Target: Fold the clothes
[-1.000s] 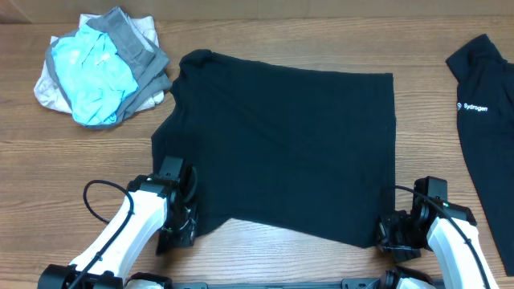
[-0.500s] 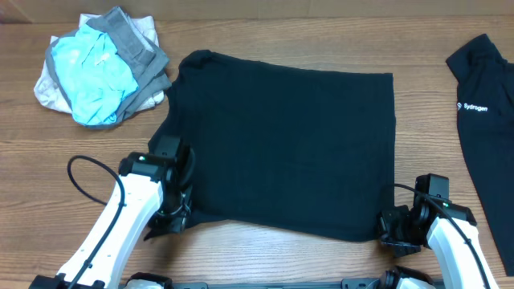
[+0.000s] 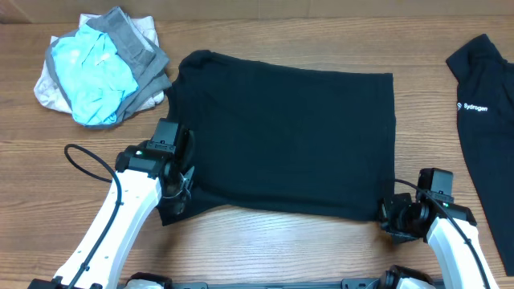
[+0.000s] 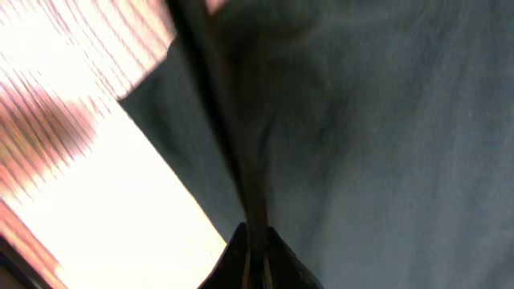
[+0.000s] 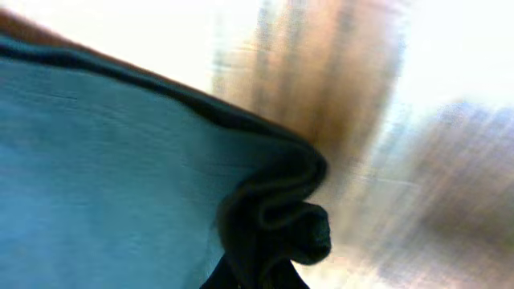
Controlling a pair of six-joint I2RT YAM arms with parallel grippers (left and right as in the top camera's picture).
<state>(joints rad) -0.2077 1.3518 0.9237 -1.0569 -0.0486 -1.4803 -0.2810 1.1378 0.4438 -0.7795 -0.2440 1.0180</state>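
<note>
Near front edge, L jaws, R jaws both clamped on black garment (image 3: 281, 136) hem corners, hem now carried farther back.

Left arm (image 3: 120, 213) raised, right arm (image 3: 456, 241) low; fingers (image 4: 239, 258) pinched together.

One plain black garment (image 3: 289, 136), one lettered garment (image 3: 482, 120), one pastel bundle (image 3: 100, 68) — left arm (image 3: 128, 201), right arm (image 3: 454, 241): two.

Robot lab setup: left arm (image 3: 120, 217), right arm (image 3: 454, 241), wood table (image 3: 305, 40)
</note>
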